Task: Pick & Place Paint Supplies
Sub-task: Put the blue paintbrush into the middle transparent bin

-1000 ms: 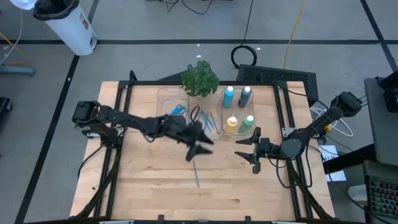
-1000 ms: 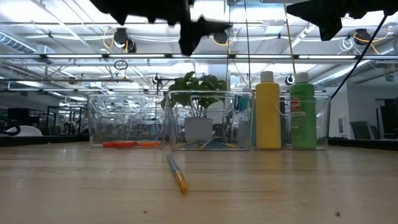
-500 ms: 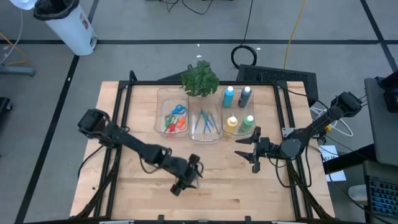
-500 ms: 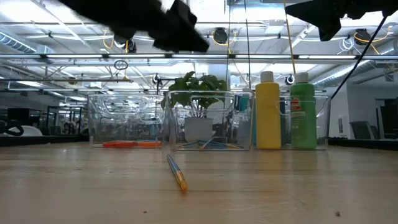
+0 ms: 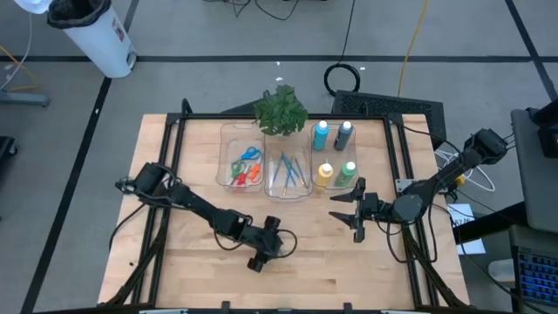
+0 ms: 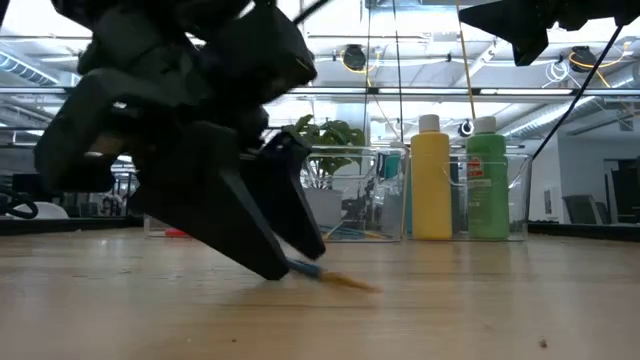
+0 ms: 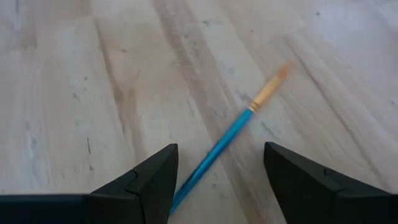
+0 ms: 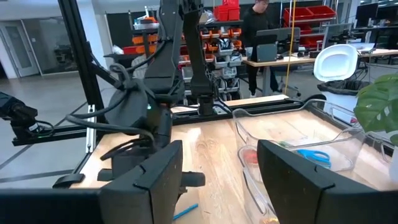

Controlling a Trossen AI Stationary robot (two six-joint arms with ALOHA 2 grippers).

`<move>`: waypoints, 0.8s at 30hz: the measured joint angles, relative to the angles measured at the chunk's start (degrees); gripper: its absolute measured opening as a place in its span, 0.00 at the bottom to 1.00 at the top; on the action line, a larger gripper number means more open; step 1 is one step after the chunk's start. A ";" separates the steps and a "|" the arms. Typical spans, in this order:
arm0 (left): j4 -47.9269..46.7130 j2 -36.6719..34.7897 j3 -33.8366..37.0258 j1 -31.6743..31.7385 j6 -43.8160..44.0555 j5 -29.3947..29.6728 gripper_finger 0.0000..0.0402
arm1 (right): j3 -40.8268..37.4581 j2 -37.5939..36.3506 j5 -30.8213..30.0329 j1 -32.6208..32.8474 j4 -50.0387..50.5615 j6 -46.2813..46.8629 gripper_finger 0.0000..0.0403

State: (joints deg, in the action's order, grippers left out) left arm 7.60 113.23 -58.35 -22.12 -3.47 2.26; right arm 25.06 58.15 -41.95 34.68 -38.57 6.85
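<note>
The near part of the wooden table (image 5: 192,262) is bare and easy to reach. At the back, three clear bins (image 5: 286,174) and a plant (image 5: 281,112) stand close together, blocking the way there.

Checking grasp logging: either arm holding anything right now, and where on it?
Nothing is held. The left gripper is down at the table, fingers open astride the blue brush, not shut on it. The right gripper waits open and empty near the bottles.

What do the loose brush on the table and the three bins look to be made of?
Brush: blue painted handle, probably wood or plastic; gold band that looks like metal; pale orange tip. Bins: clear, glossy plastic, since the contents show through the walls. Left hand hangs open over the brush.
</note>
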 joint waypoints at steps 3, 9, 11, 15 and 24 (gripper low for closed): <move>-1.70 0.37 -0.07 1.09 2.48 -0.76 0.60 | 0.00 0.00 0.01 0.00 0.29 0.00 0.49; -1.43 0.54 -0.01 2.44 6.23 -0.48 0.43 | 0.00 0.00 0.01 0.02 0.27 0.02 0.49; -1.22 0.59 0.02 2.75 7.24 -0.14 0.35 | 0.00 0.00 0.00 0.02 0.28 0.02 0.49; -1.03 0.61 0.07 3.12 10.72 0.81 0.18 | 0.00 0.00 0.01 0.02 0.28 1.32 0.49; -0.24 0.83 0.15 3.58 12.73 2.83 0.02 | 0.00 0.00 0.02 0.02 0.28 1.51 0.49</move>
State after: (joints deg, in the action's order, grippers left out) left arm 7.35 114.06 -58.19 -18.55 9.26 5.09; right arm 25.06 58.15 -41.94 34.69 -38.28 8.36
